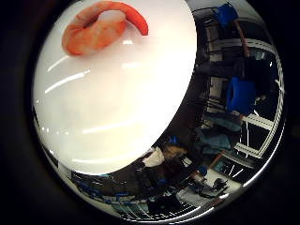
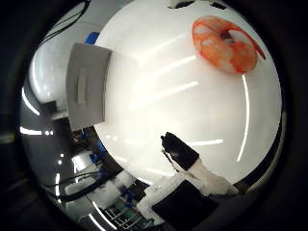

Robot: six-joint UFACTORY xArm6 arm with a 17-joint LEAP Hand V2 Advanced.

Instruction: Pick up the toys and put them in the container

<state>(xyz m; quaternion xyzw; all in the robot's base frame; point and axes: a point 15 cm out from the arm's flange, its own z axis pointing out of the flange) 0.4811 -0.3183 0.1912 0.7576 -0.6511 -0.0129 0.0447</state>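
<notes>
We're over the white table, hand not touching anything. One toy in sight: an orange shrimp toy, curled, lying flat on the table top by itself. It sits towards one edge of the table and well apart from the hand. Nothing else is next to it.

The grey container sits at another edge of the table, well apart from the shrimp, with bare table between them. We see its flat grey side and a rim; we can't tell what's inside.

Fingers: only one shows, a black tip on a white body, reaching out over the table in the thumb-side view. It looks straight, with no object against it. The rest of the hand is out of view, so we read it as relaxed and holding nothing.

Little-finger-side view shows the same shrimp on the table, plus the table's edge and the room's clutter beyond it.
</notes>
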